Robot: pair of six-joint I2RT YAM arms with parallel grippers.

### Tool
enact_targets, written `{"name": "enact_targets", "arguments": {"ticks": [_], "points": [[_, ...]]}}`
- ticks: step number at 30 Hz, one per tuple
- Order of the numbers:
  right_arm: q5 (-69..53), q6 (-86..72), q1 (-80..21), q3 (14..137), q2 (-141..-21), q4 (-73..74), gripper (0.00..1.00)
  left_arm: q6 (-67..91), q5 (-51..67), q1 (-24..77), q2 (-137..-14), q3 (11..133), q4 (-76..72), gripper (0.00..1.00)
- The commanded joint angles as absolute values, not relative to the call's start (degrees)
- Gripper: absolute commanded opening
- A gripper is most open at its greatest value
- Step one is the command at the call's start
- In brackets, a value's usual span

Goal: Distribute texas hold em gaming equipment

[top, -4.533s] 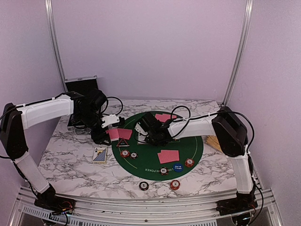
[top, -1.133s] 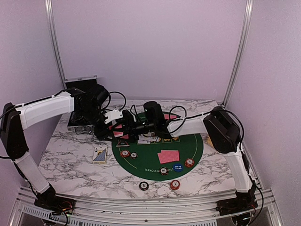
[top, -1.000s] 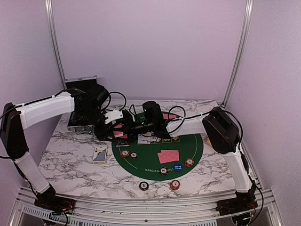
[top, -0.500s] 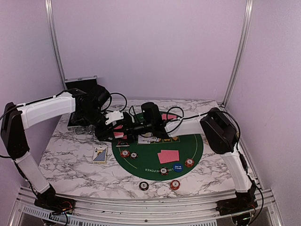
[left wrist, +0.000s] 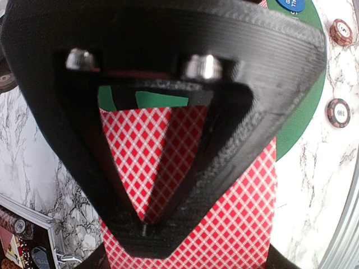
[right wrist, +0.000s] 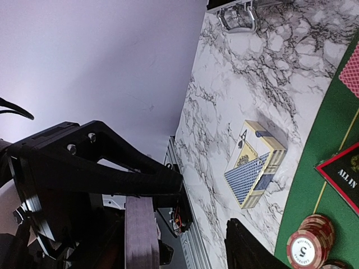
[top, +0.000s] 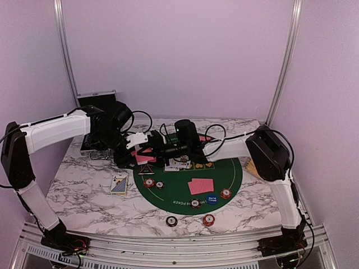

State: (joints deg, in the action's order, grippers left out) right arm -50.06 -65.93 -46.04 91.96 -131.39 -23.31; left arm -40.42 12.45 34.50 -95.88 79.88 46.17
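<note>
Finding: the left gripper (left wrist: 147, 223) is clamped wide on the pack of pink-red-backed cards (left wrist: 230, 230). It holds the pack over the far-left edge of the green mat (top: 227, 174), close by the black triangular marker (top: 147, 169). The right gripper (top: 157, 149) stands just beside that pack. Its jaws are about half open and closing; whether they have a card cannot be told from these views. Judgement: the cards are light and thin, slick against one another, and they flex readily. A single card is best taken at its free edge, away from the left fingers, and pinched face to back. Too deep a bite risks drawing several cards; too loose a pinch lets the card slip.
</note>
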Motion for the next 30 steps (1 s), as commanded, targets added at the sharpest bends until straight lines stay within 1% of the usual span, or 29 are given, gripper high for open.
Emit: {"name": "enact_targets", "arguments": {"ticks": [1, 8, 15, 17, 23, 30], "points": [[-49.9, -64.7, -45.1, 91.0, -128.4, -21.5, 0.58, -40.4, 12.8, 34.5, -95.0, 80.3, 45.4, 0.00], [-51.0, -65.9, -44.7, 88.6, -125.3, -23.4, 0.57, -40.5, 12.6, 34.5, -95.1, 79.8, 45.3, 0.00], [-51.7, -65.8, -44.6, 87.8, -124.0, -22.8, 0.40, -40.6, 12.6, 34.4, -95.0, 79.5, 45.1, 0.00], [-51.9, -65.5, -44.6, 87.7, -123.7, -22.3, 0.33, -40.6, 12.6, 34.4, -95.0, 79.4, 45.0, 0.00], [-52.4, -63.9, -44.4, 88.0, -123.0, -19.5, 0.20, -40.9, 12.0, 34.4, -95.1, 79.2, 45.0, 0.00], [-52.6, -61.5, -43.4, 87.1, -121.0, -16.2, 0.09, -41.0, 11.7, 34.4, -95.4, 79.5, 44.9, 0.00]]}}
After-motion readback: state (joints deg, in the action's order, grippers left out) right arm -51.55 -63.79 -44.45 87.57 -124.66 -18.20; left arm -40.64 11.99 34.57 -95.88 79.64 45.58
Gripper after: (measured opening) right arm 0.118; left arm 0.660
